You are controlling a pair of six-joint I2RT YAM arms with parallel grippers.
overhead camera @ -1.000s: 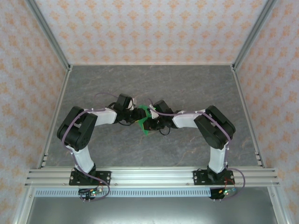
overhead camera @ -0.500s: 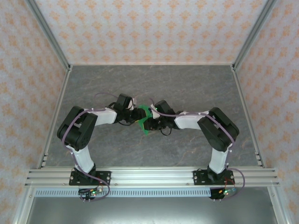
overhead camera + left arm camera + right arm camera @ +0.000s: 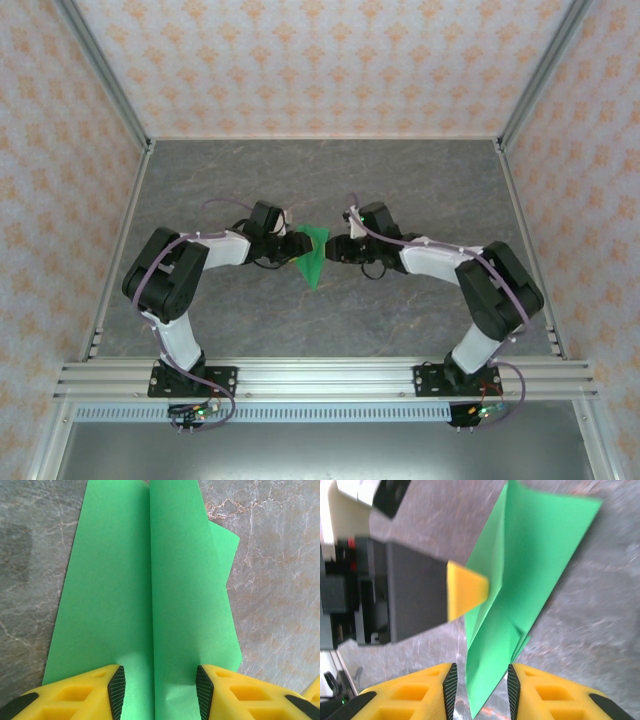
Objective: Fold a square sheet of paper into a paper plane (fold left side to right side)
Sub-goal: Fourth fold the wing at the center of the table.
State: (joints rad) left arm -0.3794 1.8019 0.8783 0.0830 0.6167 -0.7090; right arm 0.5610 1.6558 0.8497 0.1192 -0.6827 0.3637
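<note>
Reviewing the overhead view, the folded green paper lies on the grey table near the middle, between the two arms, with its narrow point toward the arm bases. Its left edge is covered by the left gripper, whose fingertips are too small and dark there to make out. The right gripper sits just beside the paper's right edge; whether it touches cannot be told from above.

From the left wrist, the paper shows a straight centre crease running up the frame. Its far end is cut off by the top border and its near end by the bottom border. A lower layer pokes out at the right edge. The left gripper has its jaws apart, one on each side of the crease, and the paper lies flat across the gap, not pinched. Whether the fingertips press down on it is unclear.

The right wrist view is blurred. The paper lies slantwise, and one yellow left finger rests at its edge. The right gripper stands with jaws apart, holding nothing, and the paper's point shows in the gap.
</note>
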